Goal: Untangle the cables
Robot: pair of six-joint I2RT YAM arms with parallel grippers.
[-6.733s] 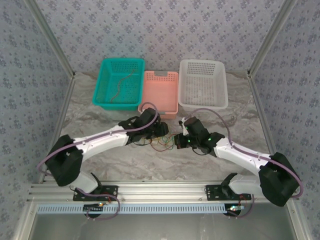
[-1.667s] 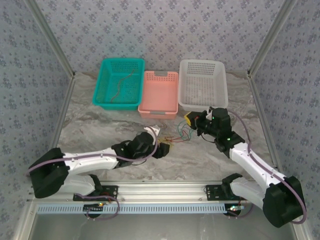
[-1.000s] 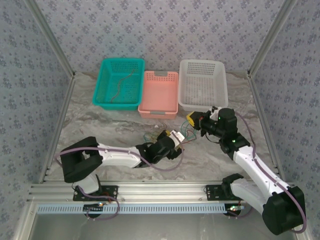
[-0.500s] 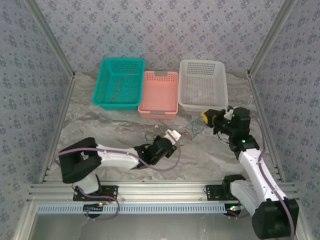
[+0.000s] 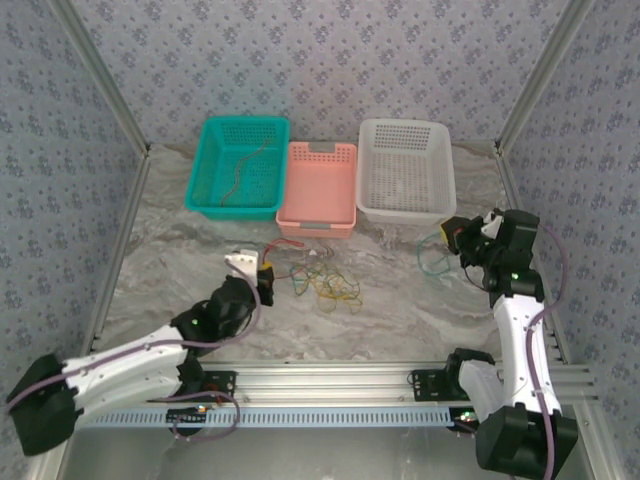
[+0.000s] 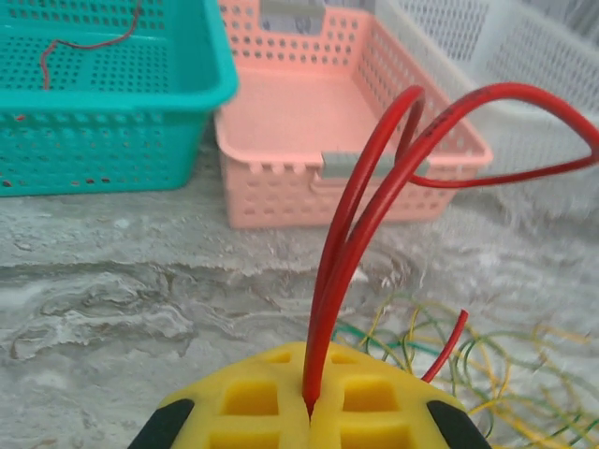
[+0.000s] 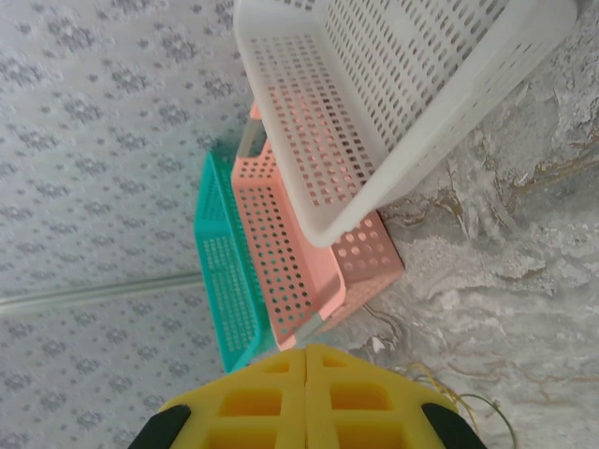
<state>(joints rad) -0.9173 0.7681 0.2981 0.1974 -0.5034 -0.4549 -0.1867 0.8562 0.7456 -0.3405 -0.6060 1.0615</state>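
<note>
Left hand (image 6: 309,410) clamped, arm stretched low forward; right hand (image 7: 306,354) clamped, forearm raised.

Teal basket (image 6: 103,150), pink basket (image 6: 271,192) and white basket (image 7: 440,122): all 3 perforated moulded plastic, smooth, faint sheen. Table (image 6: 140,290): marble-look, veined, matt. Red cable (image 6: 351,243): smooth glossy insulation. Left gripper (image 6: 310,407), finger pads (image 6: 253,400): yellow, matt, rubbery-looking, square recesses. Front rail (image 5: 330,372): ribbed bare metal, dull.

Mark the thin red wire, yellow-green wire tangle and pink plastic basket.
thin red wire (image 6: 329,281): left wrist, doubled rising strands.
yellow-green wire tangle (image 5: 325,283): top external, heap's middle.
pink plastic basket (image 5: 316,224): top external, near wall.
</note>
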